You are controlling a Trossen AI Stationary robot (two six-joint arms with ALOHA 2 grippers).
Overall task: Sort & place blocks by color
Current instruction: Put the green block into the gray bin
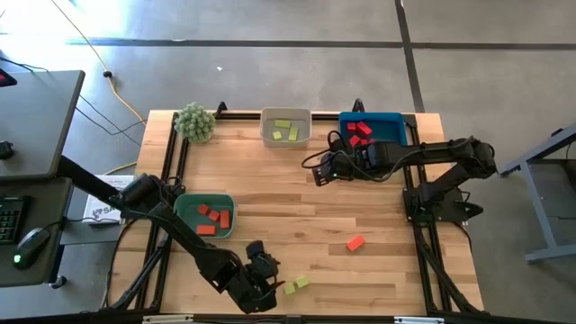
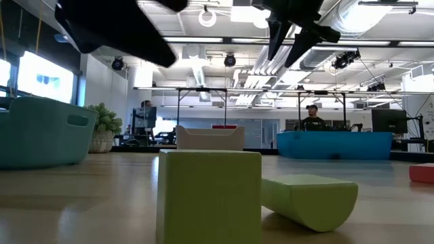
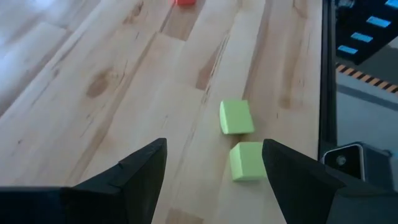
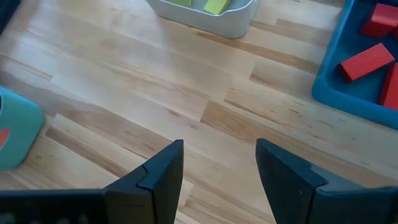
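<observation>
Yellow-green: we count three blocks (image 1: 286, 130) already in the white tray (image 1: 266, 135), two loose blocks (image 1: 296, 284) at the worktop (image 1: 297, 202) front edge. Left gripper (image 1: 265, 270) hovers just beside them, jaws wide apart, holding nothing. Blue tray (image 1: 396, 121) and green tray (image 1: 184, 216) stocked. One orange block (image 1: 355, 243) remains loose. Right gripper (image 1: 321, 171) waits mid-worktop, jaws apart, empty. We judge sorting mostly done.

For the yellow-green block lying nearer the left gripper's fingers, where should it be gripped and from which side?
Probably from straight above, closing the left gripper on two opposite flat side faces of the nearer yellow-green block. It lies flat on the table with a small gap to the second yellow-green block, so the faces away from that neighbour leave the fingers most room.
</observation>
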